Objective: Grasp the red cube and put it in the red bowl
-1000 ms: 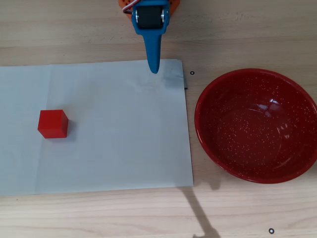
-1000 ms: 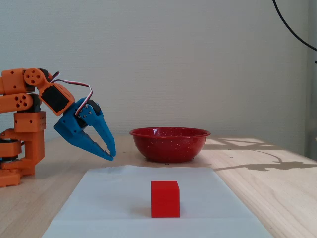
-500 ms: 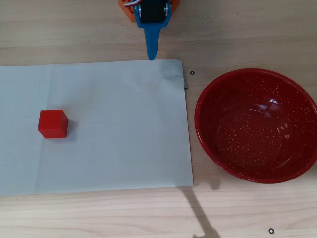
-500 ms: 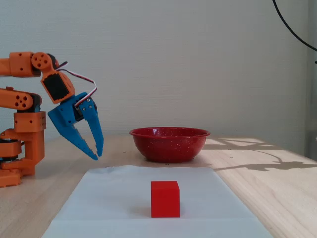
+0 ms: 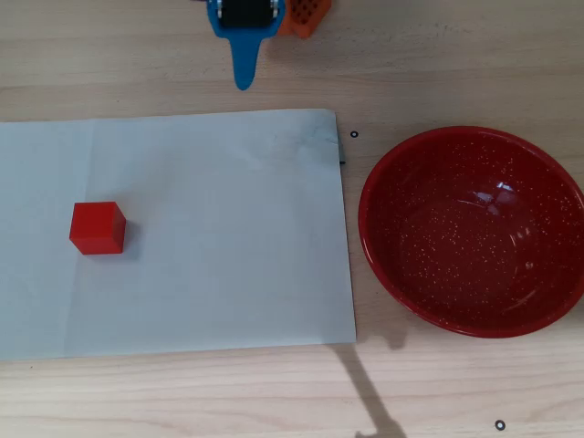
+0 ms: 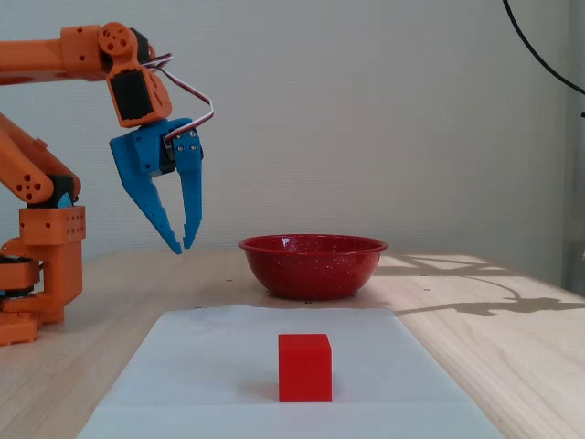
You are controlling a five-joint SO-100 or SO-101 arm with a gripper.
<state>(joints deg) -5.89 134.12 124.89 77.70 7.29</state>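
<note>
The red cube (image 5: 97,227) sits on the left part of a white paper sheet (image 5: 210,228); in the fixed view the cube (image 6: 304,367) is near the front. The red bowl (image 5: 474,230) with white speckles stands empty to the right of the sheet, and at the back in the fixed view (image 6: 313,263). My blue gripper (image 6: 182,245) hangs in the air, fingertips nearly together and empty, well apart from the cube and the bowl. In the overhead view only its tip (image 5: 245,80) shows at the top edge.
The orange arm base (image 6: 41,265) stands at the left in the fixed view. An orange perforated block (image 5: 304,16) shows at the top edge of the overhead view. The table (image 5: 182,392) is light wood. A cable (image 6: 539,55) hangs at the upper right.
</note>
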